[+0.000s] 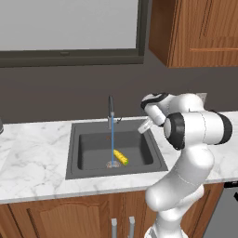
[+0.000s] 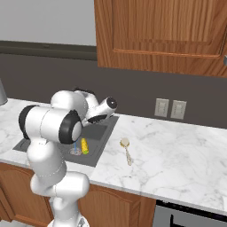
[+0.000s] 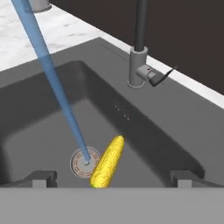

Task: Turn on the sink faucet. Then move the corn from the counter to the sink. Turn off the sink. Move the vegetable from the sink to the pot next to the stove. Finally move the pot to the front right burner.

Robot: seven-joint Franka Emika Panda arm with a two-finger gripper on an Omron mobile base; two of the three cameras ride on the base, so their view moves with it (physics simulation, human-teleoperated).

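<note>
While its jaws stand spread and empty, the gripper [image 3: 112,178] hangs over the sink [image 3: 183,144], where the corn [image 3: 107,162] lies just beside the drain [image 3: 84,162] under water streaming from the sink faucet [image 3: 140,43].

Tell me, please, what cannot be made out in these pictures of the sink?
- Left base view: the fingers, too small for detail.
- Right base view: most of the sink and the faucet, blocked by the arm.
- Hand view: the faucet spout top, cut off by the upper edge.
- Right base view: the corn, too small for detail.
</note>
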